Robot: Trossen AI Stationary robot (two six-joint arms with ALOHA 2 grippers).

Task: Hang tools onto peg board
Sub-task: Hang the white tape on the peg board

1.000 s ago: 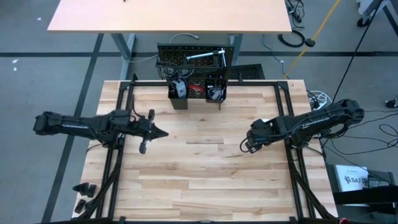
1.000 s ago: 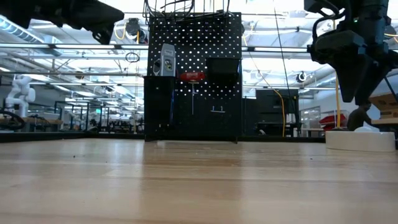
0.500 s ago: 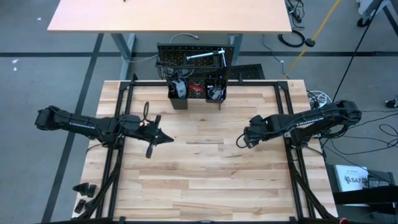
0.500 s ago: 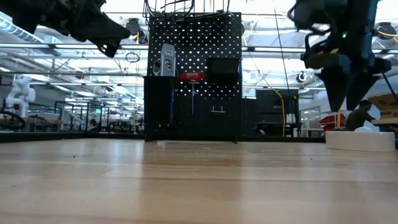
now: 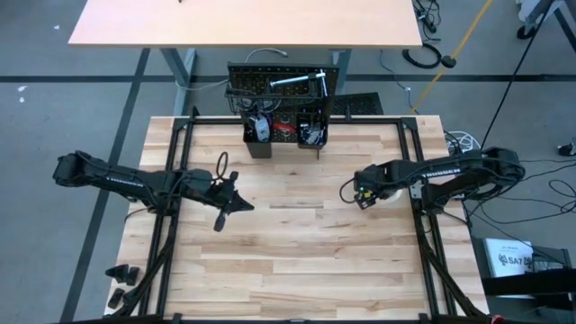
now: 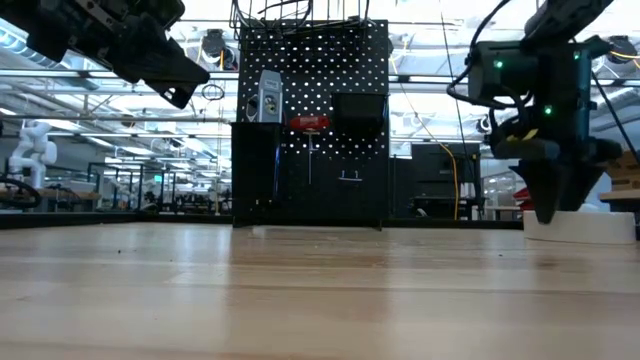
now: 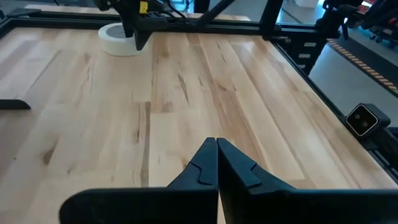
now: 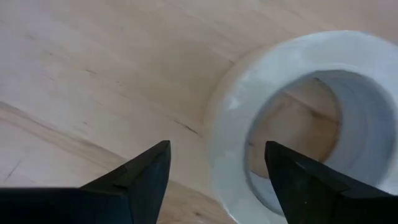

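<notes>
The peg board [image 6: 310, 130] stands upright at the table's far edge, also seen from above [image 5: 281, 85]. Tools are on it: a blue-silver level [image 6: 268, 97] in a black bin, a red-handled tool [image 6: 308, 122] and a silver tool [image 5: 292, 81]. A white tape roll [image 8: 305, 118] lies flat on the table at the right [image 6: 580, 225]. My right gripper [image 8: 214, 180] points down just above it, open, one finger outside the ring and one over its hole [image 6: 548, 205]. My left gripper [image 7: 216, 162] hangs shut and empty above the table's left half [image 5: 241, 205].
Two black bins [image 5: 312, 130] holding tools are mounted on the board's front. Black frame rails [image 5: 180, 162] run along the table's left and right sides. Bare wood [image 5: 288, 261] lies between the arms and toward the near edge. Cables [image 5: 459, 142] lie off the right edge.
My right gripper has sunk toward the tape roll and shifted toward the table's far edge, still pointing down. My left gripper has gone toward the table's right edge and come down a little, staying shut.
</notes>
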